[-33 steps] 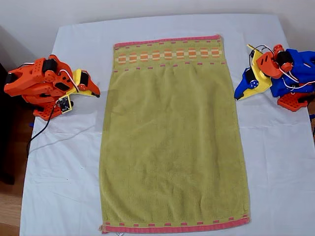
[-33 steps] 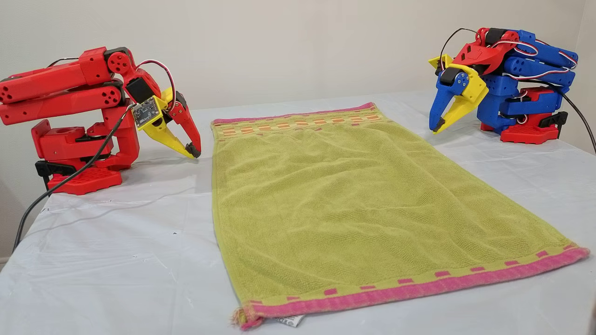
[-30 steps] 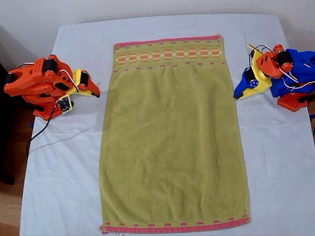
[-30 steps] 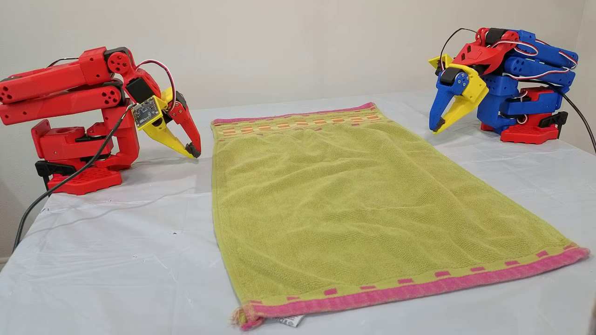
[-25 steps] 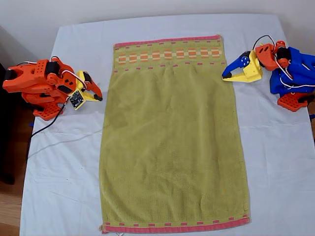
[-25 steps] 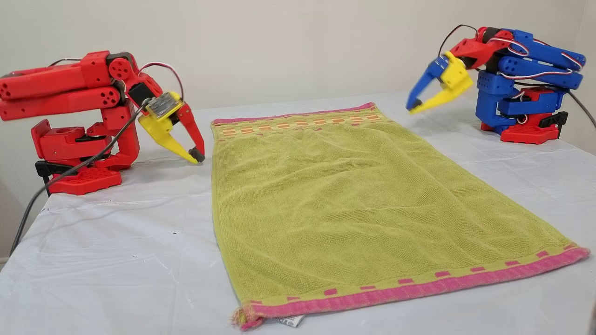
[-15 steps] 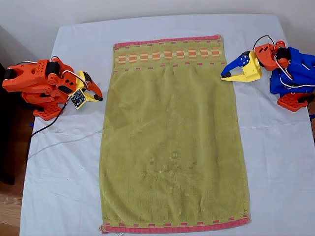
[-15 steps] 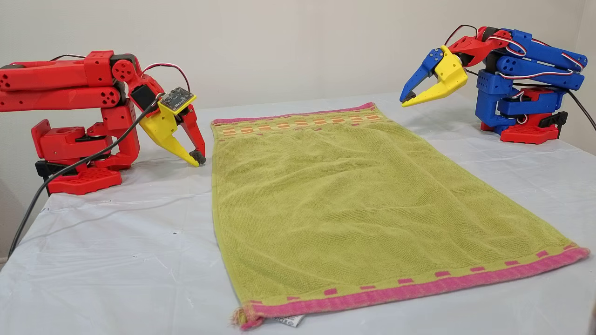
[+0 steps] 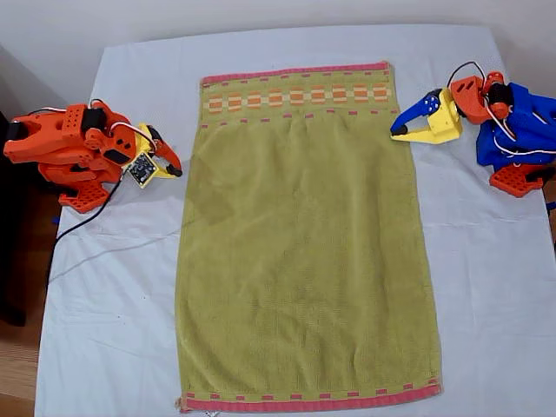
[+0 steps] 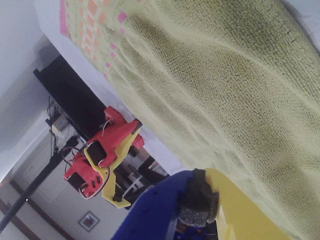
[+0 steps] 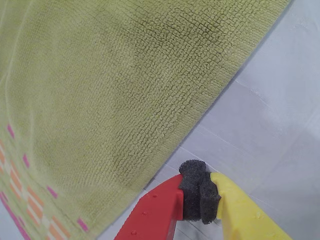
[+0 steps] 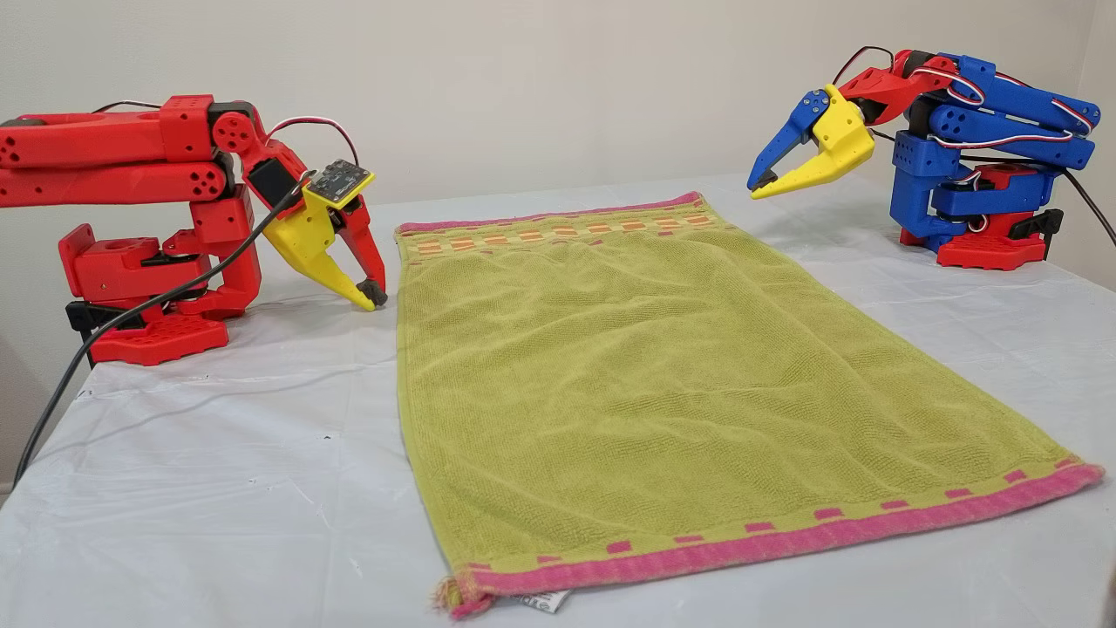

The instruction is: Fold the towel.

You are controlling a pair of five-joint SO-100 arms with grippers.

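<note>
Our first gripper [image 9: 395,133] (blue/yellow): jaws shut, holding nothing, above towel [image 9: 304,234] edge nr checked band. Second gripper [image 9: 178,171] (red/yellow): also shut, empty, just beside opposite edge. Towel flat, centre of table [image 9: 104,330]. Nxt: open both, pinch far corners symmetrically, lift together.

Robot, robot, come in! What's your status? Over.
My first gripper shut, empty, above towel edge. My second gripper shut, empty, beside opposite edge. Towel flat, unfolded. Nothing in the way.
</note>
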